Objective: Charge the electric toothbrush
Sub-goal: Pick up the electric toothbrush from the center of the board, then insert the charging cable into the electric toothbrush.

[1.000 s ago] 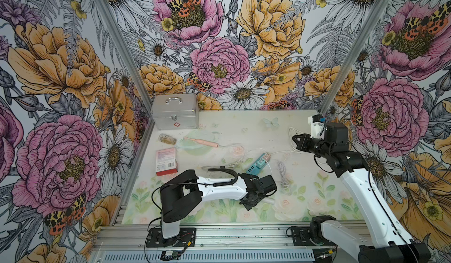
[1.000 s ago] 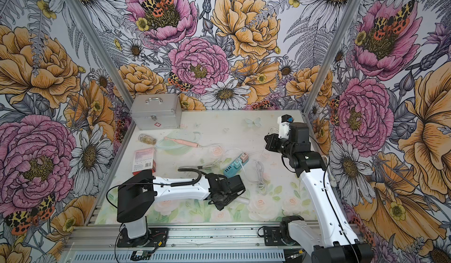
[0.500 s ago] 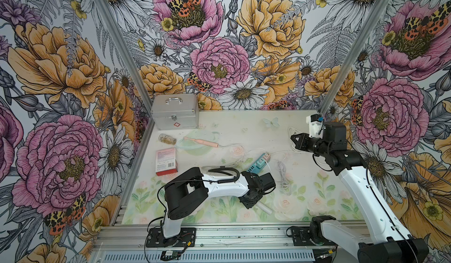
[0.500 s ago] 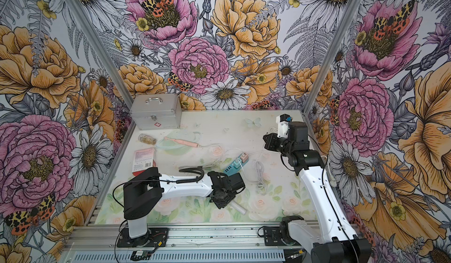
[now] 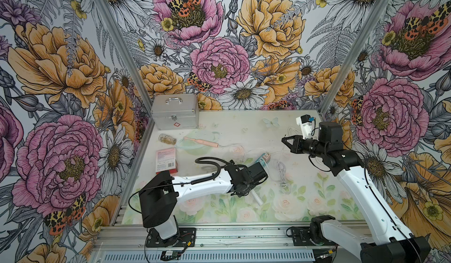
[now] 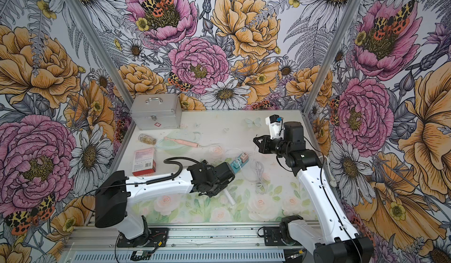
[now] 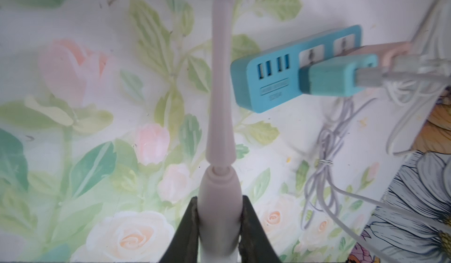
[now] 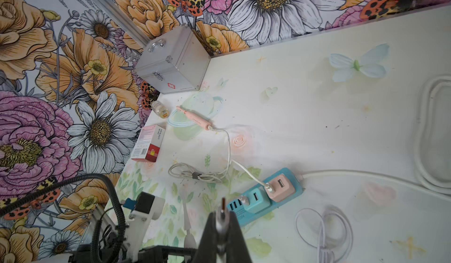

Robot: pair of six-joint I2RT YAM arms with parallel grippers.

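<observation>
1. Nearest the robot's base, on the near side of the power strip (image 7: 273,88): the left gripper (image 7: 219,200) has its fingers (image 7: 251,215) clamped on the handle of the white toothbrush (image 7: 220,127). The neck passes just beside the strip's USB end. The brush is lifted off the worktop (image 5: 244,127). The handle's base is in view.
2. On the strip: a teal adapter (image 7: 336,78) and a pink adapter (image 8: 280,186) are both seated, each with a lead plugged in.
3. Beyond the strip, raised above it: the right gripper (image 8: 222,215) has its fingers pinched shut on a small charging plug (image 8: 223,206). Its thin cable appears to run to the teal adapter. The plug is well apart from the white toothbrush.
4. Farther from the strip: a pink toothbrush (image 8: 195,119) lies flat, cabled to the pink adapter. A metal case (image 5: 174,111) stands farthest off.
5. Progress, as judged: both pickups are done. Left to do: bring plug and handle base together, align and insert.
</observation>
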